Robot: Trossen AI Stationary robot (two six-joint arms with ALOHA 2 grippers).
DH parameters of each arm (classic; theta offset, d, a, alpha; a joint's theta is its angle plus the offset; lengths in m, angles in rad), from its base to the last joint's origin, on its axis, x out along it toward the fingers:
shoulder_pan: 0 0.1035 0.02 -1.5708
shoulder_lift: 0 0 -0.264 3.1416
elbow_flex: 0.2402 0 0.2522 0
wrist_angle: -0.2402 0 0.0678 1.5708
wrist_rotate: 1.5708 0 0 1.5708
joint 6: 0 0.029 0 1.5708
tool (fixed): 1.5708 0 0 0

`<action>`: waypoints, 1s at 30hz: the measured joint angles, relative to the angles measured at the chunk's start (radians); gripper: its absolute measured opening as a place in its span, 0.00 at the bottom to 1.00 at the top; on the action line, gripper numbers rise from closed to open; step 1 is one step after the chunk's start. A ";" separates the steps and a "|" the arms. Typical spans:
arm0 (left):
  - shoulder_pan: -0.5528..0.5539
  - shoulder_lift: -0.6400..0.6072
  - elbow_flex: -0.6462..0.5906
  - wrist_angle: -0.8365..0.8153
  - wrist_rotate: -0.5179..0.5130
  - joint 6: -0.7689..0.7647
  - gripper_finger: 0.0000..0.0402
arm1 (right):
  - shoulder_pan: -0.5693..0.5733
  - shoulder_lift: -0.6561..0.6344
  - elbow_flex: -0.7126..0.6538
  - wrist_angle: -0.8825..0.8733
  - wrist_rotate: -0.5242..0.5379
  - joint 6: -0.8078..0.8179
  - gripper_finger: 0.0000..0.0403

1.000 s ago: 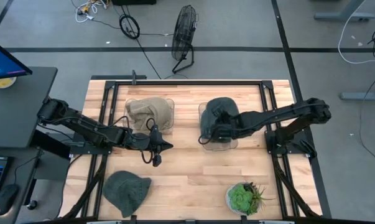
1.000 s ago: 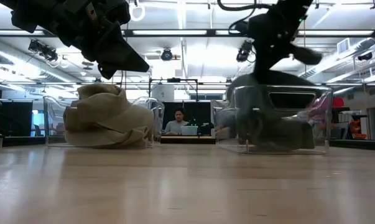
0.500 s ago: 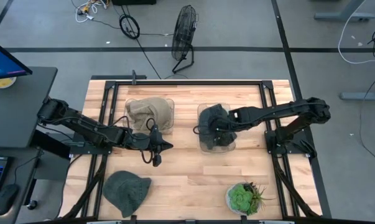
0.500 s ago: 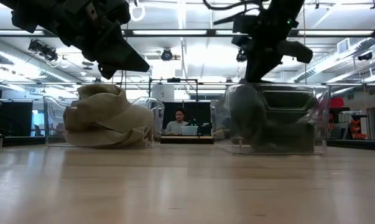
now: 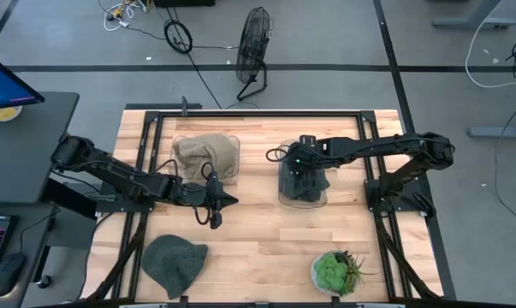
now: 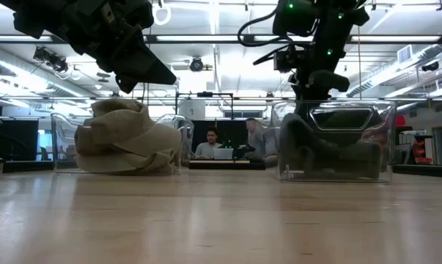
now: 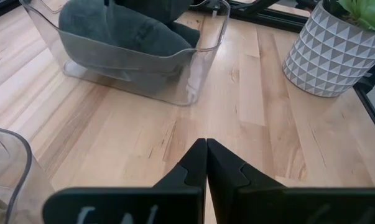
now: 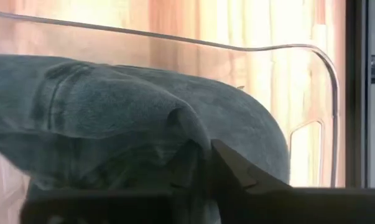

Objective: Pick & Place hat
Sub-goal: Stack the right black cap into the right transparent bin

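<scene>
A dark green hat (image 5: 307, 181) lies bunched inside a clear plastic bin (image 5: 321, 202) right of the table's middle. My right gripper (image 5: 305, 169) reaches down into that bin and is shut on the hat (image 8: 112, 106). A beige hat (image 5: 204, 152) fills a second clear bin (image 5: 237, 137) to the left. Another green hat (image 5: 174, 263) lies flat on the table near its near left corner. My left gripper (image 5: 230, 201) hovers shut over bare wood just near-side of the beige hat's bin; its fingertips (image 7: 206, 146) are together. My right gripper pinches a raised fold of the dark green hat (image 8: 186, 124) between its two fingers (image 8: 237, 173). It comes from above, pointing down into the bin. The hat sits on the bin's floor, slumped around the fingers; how many layers are in the hold cannot be told.
A potted green plant (image 5: 335, 272) in a white patterned pot (image 7: 333, 56) stands at the near right. Black frame rails (image 5: 367, 145) run along the table's sides. Open wood lies between the bins and the near edge. People sit at a desk (image 6: 221, 147) beyond the table.
My right gripper has swung from the bin's left side toward the far edge and gone down into the bin, carrying the dark green hat. The hat stood bulging above the bin's rim and now lies sunk inside it. The bin has slid slightly toward the table's right.
</scene>
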 joint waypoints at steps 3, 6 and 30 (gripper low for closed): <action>0.000 0.000 0.000 0.000 0.000 0.000 0.03 | -0.003 0.000 0.000 0.002 0.003 -0.019 0.16; 0.000 0.000 0.000 0.000 0.000 0.000 0.03 | 0.004 0.000 0.001 0.003 0.010 -0.036 0.25; 0.000 0.000 0.000 -0.003 0.000 0.000 0.03 | 0.175 -0.144 -0.027 -0.468 0.021 0.444 0.24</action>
